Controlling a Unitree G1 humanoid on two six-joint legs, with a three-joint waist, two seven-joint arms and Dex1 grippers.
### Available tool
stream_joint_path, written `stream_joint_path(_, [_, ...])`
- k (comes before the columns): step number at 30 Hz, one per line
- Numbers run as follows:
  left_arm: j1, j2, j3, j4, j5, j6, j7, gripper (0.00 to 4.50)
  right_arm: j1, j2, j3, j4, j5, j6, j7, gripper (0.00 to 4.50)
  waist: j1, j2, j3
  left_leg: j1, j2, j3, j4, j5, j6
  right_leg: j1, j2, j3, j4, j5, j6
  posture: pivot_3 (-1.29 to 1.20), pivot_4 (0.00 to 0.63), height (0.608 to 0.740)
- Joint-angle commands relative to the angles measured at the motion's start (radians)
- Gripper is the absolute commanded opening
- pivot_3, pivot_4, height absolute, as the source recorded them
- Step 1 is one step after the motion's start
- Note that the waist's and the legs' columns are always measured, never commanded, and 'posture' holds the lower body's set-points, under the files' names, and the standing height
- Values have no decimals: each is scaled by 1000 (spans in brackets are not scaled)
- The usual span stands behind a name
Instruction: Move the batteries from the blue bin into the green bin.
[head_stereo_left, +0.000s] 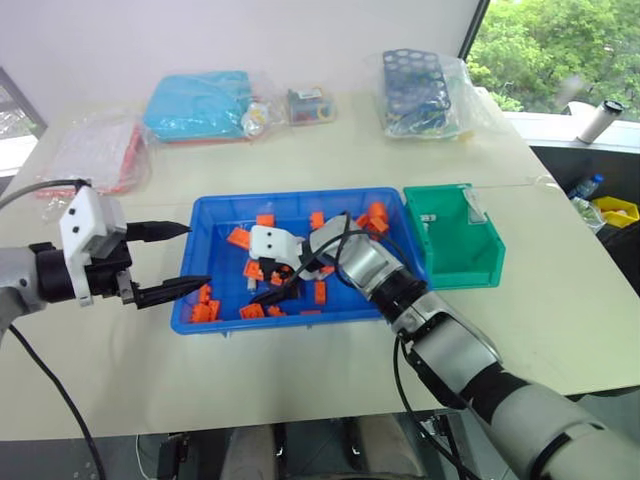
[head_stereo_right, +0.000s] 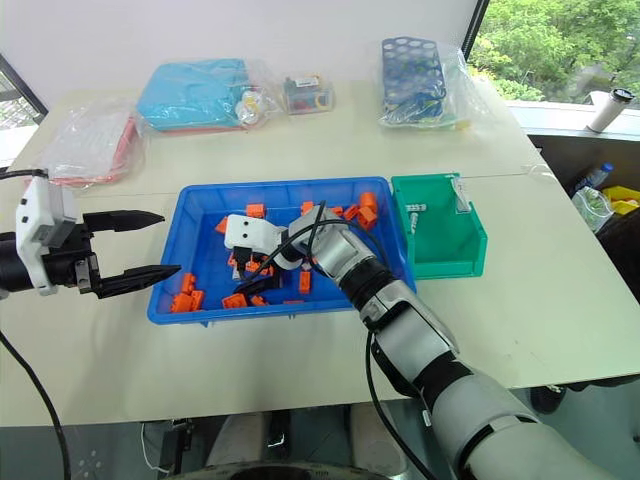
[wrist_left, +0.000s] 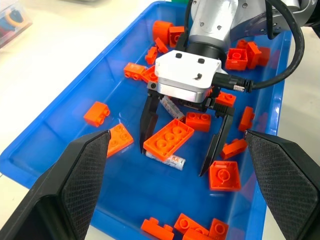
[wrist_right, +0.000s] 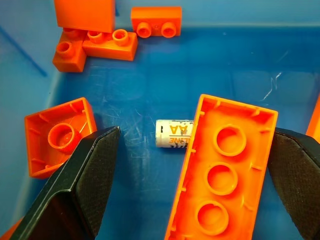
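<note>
Pale table (head_stereo_left: 300, 380), glossy blue bin (head_stereo_left: 200, 300), cylindrical battery (wrist_right: 172, 133)

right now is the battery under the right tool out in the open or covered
Partly covered. In the right wrist view the battery lies flat on the blue bin floor, one end under an upturned orange brick.

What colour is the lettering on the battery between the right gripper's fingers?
Orange on white, on the battery; the right wrist view shows it best.

A battery (wrist_right: 172, 134) lies partly under a brick (wrist_right: 225, 175) in the bin (head_stereo_left: 215, 215).
</note>
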Motion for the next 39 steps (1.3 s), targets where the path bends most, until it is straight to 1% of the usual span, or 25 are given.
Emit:
stream_joint_path(1, [-26, 20, 2, 2, -4, -11, -4, 4500, -51, -24, -40, 22, -6, -8, -27, 4459, 0, 0, 0, 0, 0, 0, 0, 0, 0, 0, 0, 0, 0, 0, 0, 0, 150, 739])
stream_joint_path(8, [-63, 26, -31, 37, 9, -24, -20, 4500, -102, -94, -72, 60, 0, -44, -7, 4459, -2, 0, 0, 0, 0, 0, 0, 0, 0, 0, 0, 0, 0, 0, 0, 0, 150, 739])
stream_joint_path(10, [-71, 27, -37, 43, 11, -25, -25, 4500, -119, -99, -92, 49, 14, -44, -11, 4459, -3, 0, 0, 0, 0, 0, 0, 0, 0, 0, 0, 0, 0, 0, 0, 0, 150, 739])
stream_joint_path(13, [-75, 30, -42, 48, 13, -26, -33, 4500, -132, -82, -126, -22, 55, 15, 7, 4459, -4, 0, 0, 0, 0, 0, -1, 0, 0, -1, 1, 0, 0, 0, 0, 0, 150, 739])
stream_joint_path(18, [-84, 30, -49, 46, 14, -22, -34, 4500, -96, -56, -116, -136, 70, 80, 15, 4459, -2, 0, 0, 0, 0, 0, -1, 0, 0, -1, 1, 0, 0, 0, 0, 0, 150, 739])
stream_joint_path(23, [-72, 31, -46, 35, 12, -18, -38, 4500, -56, -62, -99, -192, 77, 107, 30, 4459, 5, 0, 0, 0, 0, 0, 0, 0, 0, 0, 0, 0, 0, 0, 0, 0, 150, 739])
stream_joint_path(27, [-50, 31, -33, 26, 11, -19, -43, 4500, -16, -78, -62, -249, 79, 111, 79, 4459, 3, 0, 0, 0, 0, 0, 0, 0, 0, 0, 0, 0, 0, 0, 0, 0, 150, 739])
stream_joint_path(30, [-35, 32, -20, 13, 4, -15, -40, 4500, -7, -85, -30, -218, 44, 52, 63, 4459, 0, 0, 0, 0, 0, 0, 0, 0, 0, 0, 0, 0, 0, 0, 0, 0, 150, 739])
stream_joint_path(39, [0, 32, 15, -18, -11, 0, -29, 4500, -41, -56, -34, 0, 11, -59, 15, 4459, -1, 0, 0, 0, 0, 0, 0, 0, 0, 0, 0, 0, 0, 0, 0, 0, 150, 739])
